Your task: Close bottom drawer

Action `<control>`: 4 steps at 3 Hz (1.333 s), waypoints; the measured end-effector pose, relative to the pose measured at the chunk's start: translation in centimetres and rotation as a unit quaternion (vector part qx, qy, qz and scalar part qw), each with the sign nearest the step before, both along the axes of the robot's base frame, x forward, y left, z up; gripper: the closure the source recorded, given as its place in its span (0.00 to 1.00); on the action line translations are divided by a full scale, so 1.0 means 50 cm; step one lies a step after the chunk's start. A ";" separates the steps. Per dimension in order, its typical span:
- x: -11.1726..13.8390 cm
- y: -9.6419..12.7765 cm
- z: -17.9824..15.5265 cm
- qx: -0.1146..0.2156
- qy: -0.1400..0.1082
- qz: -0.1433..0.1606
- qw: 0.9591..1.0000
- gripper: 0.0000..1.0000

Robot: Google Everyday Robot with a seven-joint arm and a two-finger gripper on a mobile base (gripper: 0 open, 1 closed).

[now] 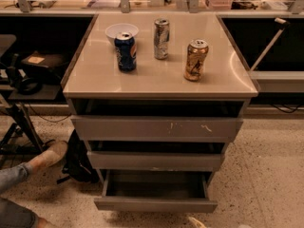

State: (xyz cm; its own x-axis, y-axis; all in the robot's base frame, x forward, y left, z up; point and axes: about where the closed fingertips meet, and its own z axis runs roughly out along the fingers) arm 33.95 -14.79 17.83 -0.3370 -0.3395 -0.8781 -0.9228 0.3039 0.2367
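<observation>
We see the bottom drawer (155,204) standing open, with a flat grey front and a shallow box. At 5 o'clock the pale gripper (197,221) shows; we cannot tell its grip.

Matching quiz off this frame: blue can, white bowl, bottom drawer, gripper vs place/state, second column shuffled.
1. blue can
2. white bowl
3. bottom drawer
4. gripper

A. pulled out farthest of the three
B. bottom edge of view, just below the open drawer's front
C. leftmost can on the cabinet top
D. back left of the top, behind a can

Pairs: 1-C, 2-D, 3-A, 4-B
</observation>
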 end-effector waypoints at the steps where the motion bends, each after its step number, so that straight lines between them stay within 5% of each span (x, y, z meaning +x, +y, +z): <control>1: 0.123 0.045 -0.049 0.007 0.007 -0.004 1.000 0.00; 2: 0.135 0.049 -0.051 0.008 0.007 -0.006 1.000 0.00; 4: 0.354 0.103 -0.040 -0.024 -0.016 -0.067 0.997 0.00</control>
State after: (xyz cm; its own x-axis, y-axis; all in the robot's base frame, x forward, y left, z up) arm 51.66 -9.65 15.82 -0.3535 -0.3352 -0.8733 -0.8802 0.4352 0.1893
